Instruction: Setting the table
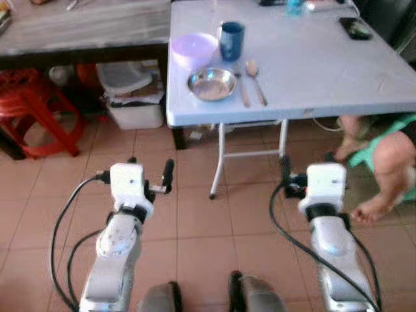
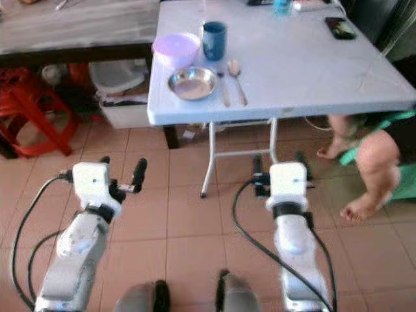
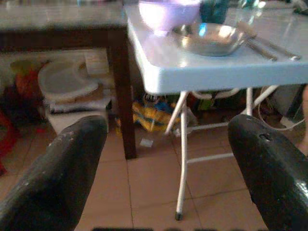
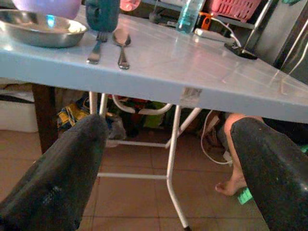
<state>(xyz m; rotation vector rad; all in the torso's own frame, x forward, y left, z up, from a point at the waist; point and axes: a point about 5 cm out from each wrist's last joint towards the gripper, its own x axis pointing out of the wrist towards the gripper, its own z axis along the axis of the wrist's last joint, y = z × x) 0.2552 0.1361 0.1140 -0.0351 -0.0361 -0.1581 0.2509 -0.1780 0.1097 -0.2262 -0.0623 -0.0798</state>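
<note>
Left wrist view: the left gripper's two fingers gape wide, empty, short of the white folding table [image 1: 338, 78]. Steel plate [image 1: 212, 84] near its corner: light, rigid, slippery; pinch the rim.

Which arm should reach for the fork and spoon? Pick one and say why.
Probably the right. The right gripper hangs open nearly below the fork and spoon, while the left gripper, also open, sits off beyond the table's left corner.

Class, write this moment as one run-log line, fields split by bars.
left gripper open, empty | right gripper open, empty | both short of white table | steel plate, fork, spoon already set
</note>
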